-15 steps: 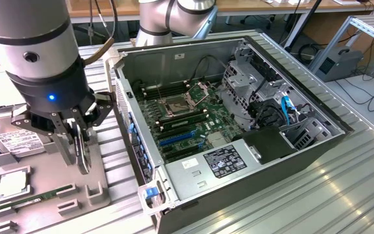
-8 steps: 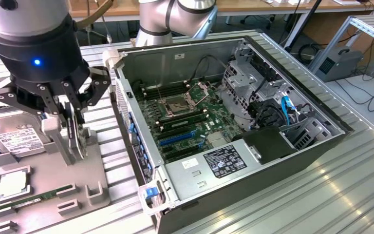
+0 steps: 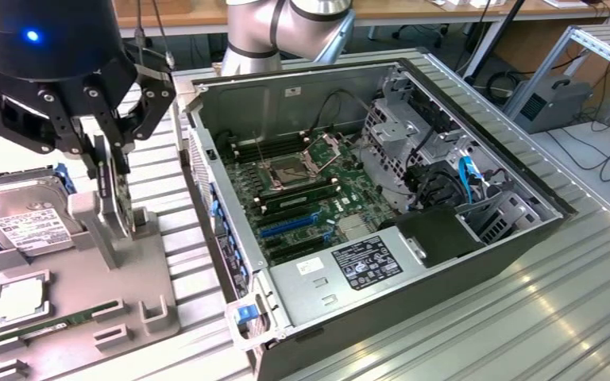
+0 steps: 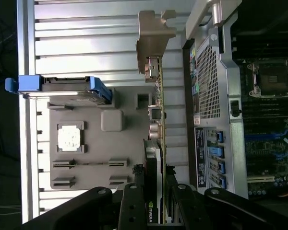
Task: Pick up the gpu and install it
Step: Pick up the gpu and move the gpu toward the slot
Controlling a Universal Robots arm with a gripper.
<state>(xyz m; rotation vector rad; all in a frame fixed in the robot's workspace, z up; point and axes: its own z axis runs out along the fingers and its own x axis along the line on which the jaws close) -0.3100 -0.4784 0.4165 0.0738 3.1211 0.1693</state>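
Gpu point(image 4: 159, 110), one card on edge, clamped by the one tool point(image 4: 154, 184).

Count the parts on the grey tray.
3 on the tray, as the exterior view shows it: hard drive at the far end; CPU mid-tray; memory stick along the near end; the GPU is held in the air above it. None seems hidden.

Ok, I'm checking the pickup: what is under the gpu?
The gpu hangs on edge above the grey tray, which lies on the ribbed table. The fingers clamp it from above.
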